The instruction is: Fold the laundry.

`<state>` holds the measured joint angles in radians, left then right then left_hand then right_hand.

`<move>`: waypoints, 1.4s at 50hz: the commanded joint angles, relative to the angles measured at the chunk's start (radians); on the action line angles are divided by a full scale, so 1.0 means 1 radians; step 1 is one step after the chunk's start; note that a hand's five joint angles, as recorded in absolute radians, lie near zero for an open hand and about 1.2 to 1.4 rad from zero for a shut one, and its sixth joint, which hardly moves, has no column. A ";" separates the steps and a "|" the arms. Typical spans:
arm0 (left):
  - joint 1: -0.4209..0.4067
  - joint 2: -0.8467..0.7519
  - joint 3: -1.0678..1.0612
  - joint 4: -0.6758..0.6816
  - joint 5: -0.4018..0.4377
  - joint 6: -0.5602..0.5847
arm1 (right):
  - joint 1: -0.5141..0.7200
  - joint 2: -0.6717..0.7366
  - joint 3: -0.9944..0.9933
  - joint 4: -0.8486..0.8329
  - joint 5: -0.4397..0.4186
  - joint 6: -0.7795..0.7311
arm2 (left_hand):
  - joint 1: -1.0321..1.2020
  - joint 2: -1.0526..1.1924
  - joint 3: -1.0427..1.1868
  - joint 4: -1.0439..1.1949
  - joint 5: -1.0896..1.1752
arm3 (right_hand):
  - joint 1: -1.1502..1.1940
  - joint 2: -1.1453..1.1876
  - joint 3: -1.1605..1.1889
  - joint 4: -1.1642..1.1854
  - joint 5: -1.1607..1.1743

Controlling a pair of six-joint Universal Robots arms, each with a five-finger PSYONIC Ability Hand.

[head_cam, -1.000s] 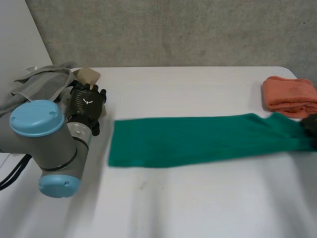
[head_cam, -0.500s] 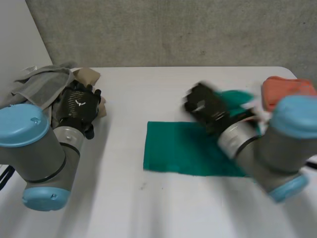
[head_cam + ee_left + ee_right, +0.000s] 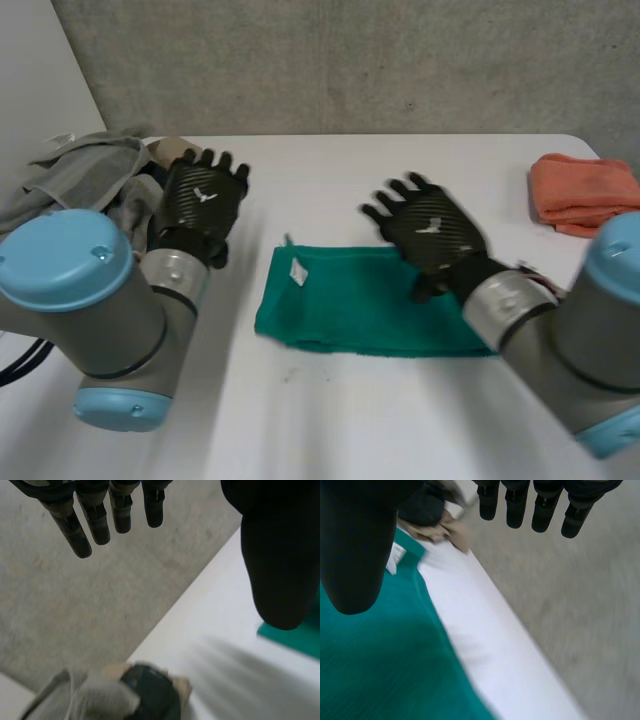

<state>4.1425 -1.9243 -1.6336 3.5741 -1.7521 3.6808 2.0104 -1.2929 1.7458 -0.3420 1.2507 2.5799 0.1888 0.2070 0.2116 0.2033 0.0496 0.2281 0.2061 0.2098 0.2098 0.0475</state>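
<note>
Shortened within a second from a long strip spanning the bench [image 3: 380, 165] to a doubled rectangle: green cloth [image 3: 350, 312], now lying flat at mid-bench, white tag [image 3: 298, 271] face up near its left end. Swung in from the bench's right edge over that same second: right robot hand [image 3: 432, 232], now hovering above the cloth's right half, fingers straight and spread, gripping nothing. Shifted only slightly: left robot hand [image 3: 203, 200], fingers likewise straight and apart, clear of the cloth, just beside the grey laundry pile [image 3: 75, 170] at the bench's left rear corner. Leaves a folded orange towel [image 3: 585, 190] well apart at the far right. Looks light, thin and limp, with no stiffness to keep a line, likely to sag from any single pinch and to slide easily over the smooth white top. Calls for holds at the two corners of one short end, pinching both layers together to stop the upper layer creeping off the lower. Points to the tagged left end as the loose one, judging by its slightly uneven edge; cannot tell the folded end for sure. Warns against a grab at the middle, apt to bunch the fabric into a heap.
</note>
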 commanded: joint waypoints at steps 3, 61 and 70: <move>-0.125 -0.087 0.101 -0.001 -0.006 0.001 | -0.254 0.023 0.110 0.186 -0.022 0.056 | -0.014 -0.032 -0.037 -0.029 -0.050 | -0.008 0.014 0.010 0.010 -0.002; -0.160 -0.110 0.210 -0.112 0.023 -0.327 | 0.034 0.076 -0.227 0.279 0.108 0.499 | 0.028 0.009 0.005 0.013 -0.008 | -0.054 -0.032 -0.035 -0.035 -0.048; -0.169 -0.274 0.322 -0.366 -0.016 -0.498 | 0.033 0.305 -0.433 0.449 -0.013 0.514 | 0.042 0.024 0.020 0.028 0.007 | -0.054 -0.032 -0.035 -0.035 -0.048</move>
<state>3.9691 -2.1129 -1.3493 3.3411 -1.7327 3.2704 2.0376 -1.1249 1.4386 0.0116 1.3196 3.1034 0.1918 0.2070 0.2116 0.2039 0.0497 0.2279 0.2070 0.2105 0.2101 0.0471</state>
